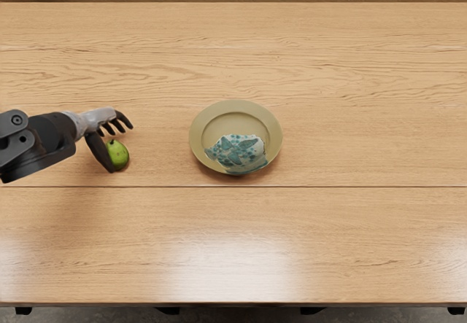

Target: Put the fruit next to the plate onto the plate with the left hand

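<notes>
My left hand (108, 135) is over the wooden table (292, 228) near its left edge, fingers (117, 125) spread apart and gripping nothing. My thumb hangs just beside the green fruit (119, 154), perhaps a pear, and may be touching it. The fruit lies on the table, well left of the olive plate (226, 119), which holds a teal-patterned object (237, 152).

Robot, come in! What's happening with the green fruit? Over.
Left hand open at green fruit, not gripping. Fruit on table, left of plate. Patterned object takes up part of plate. Right hand not in view.
</notes>
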Tool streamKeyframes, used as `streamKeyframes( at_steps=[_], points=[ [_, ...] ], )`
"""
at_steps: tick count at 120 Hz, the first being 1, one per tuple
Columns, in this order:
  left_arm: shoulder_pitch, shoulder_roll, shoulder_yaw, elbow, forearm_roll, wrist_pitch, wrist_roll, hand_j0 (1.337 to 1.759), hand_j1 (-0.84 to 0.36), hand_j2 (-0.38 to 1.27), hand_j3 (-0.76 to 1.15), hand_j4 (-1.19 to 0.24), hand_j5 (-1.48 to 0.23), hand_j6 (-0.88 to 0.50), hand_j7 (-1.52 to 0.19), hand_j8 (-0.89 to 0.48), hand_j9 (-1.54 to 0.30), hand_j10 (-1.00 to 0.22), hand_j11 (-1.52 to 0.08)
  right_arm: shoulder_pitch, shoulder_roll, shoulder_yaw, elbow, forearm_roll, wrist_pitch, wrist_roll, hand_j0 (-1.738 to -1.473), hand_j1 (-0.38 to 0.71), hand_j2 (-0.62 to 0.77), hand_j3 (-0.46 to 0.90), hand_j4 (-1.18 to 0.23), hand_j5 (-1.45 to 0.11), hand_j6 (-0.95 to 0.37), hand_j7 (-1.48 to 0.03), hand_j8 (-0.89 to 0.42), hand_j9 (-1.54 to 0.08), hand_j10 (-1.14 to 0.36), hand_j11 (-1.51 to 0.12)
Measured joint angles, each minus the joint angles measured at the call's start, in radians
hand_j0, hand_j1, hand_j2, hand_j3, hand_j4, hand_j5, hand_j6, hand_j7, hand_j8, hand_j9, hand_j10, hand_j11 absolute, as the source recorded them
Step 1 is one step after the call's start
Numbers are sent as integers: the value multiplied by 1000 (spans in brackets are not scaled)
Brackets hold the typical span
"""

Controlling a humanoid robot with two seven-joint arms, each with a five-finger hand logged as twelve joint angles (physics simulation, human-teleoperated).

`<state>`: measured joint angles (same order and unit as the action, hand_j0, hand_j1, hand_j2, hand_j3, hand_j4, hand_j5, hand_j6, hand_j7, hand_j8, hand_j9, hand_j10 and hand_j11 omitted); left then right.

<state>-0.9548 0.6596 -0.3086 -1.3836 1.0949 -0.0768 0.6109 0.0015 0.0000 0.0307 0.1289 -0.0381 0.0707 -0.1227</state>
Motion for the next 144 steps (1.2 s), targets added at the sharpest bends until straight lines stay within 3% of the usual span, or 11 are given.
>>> streamKeyframes(
  at_steps=[57,109,144],
  points=[
    [4,-9,1,0,-2,-2,0,1656,-93,112,0,-407,-543,-409,-542,-410,-540,-410,-539,0,0,0,0,0,0,0,-1658,-349,0,0,0,0,0,0,0,0,0,0],
    [2,-9,2,0,-28,-3,0,1657,-234,142,0,-515,-676,-516,-675,-515,-674,-516,-673,0,0,0,0,0,0,0,-1658,-349,0,0,0,0,0,0,0,0,0,0],
    [-1,-9,2,0,-42,-4,0,1656,-284,254,0,-595,-786,-555,-782,-458,-784,-597,-783,0,0,0,0,0,0,0,-1658,-349,0,0,0,0,0,0,0,0,0,0]
  ],
)
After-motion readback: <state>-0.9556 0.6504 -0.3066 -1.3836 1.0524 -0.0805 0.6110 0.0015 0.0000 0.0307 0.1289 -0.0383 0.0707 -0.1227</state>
